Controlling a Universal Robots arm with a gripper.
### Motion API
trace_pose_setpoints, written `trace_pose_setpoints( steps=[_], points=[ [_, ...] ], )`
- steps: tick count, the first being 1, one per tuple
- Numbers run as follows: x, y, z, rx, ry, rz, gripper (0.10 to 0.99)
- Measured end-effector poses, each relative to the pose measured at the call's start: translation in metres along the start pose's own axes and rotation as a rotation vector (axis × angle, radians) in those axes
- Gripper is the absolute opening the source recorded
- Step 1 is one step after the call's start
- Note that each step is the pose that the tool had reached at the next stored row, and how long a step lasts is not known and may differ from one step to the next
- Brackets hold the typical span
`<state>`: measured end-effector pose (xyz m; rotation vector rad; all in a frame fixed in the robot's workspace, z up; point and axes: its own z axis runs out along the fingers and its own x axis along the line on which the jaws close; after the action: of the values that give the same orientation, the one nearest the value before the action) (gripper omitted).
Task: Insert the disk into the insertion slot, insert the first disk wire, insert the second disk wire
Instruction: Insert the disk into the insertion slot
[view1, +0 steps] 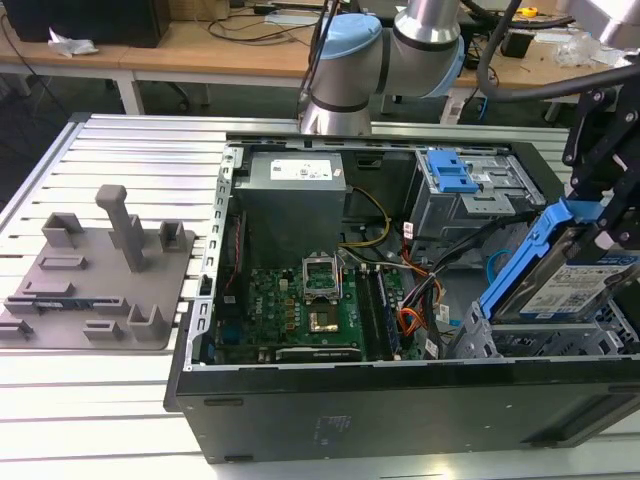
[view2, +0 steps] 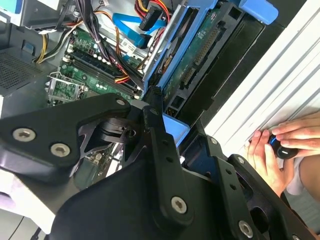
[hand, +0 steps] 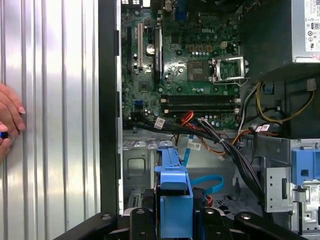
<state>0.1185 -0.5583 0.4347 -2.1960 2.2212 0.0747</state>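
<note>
The disk (view1: 590, 285), silver in its blue carrier, hangs tilted just above the insertion slot (view1: 530, 342) at the exterior view's right end of the open computer case (view1: 400, 410). The gripper (hand: 174, 222) has its jaws closed on the carrier. The light-blue second disk wire (hand: 209, 183) loops loose inside the case. A person's hand (view2: 277, 150) is at the ribbed tabletop (hand: 50, 100) beside the case.

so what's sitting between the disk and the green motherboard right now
In the exterior view, a tangle of black and orange wires lies between the tilted disk and the motherboard.
</note>
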Motion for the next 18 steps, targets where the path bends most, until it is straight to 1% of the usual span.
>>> trace_pose_setpoints(
  steps=[2,5,8,12,18],
  points=[
    [0.0002,-0.0001,0.0051,0.000,0.0000,0.000,0.365],
    [0.0007,-0.0004,0.0157,0.000,0.0000,0.000,0.365],
    [0.0010,-0.0006,0.0234,0.000,0.0004,0.000,0.376],
    [0.0011,-0.0006,0.0238,0.000,0.0000,0.000,0.624],
    [0.0008,-0.0006,0.0238,0.000,0.0004,0.000,0.624]
  ],
)
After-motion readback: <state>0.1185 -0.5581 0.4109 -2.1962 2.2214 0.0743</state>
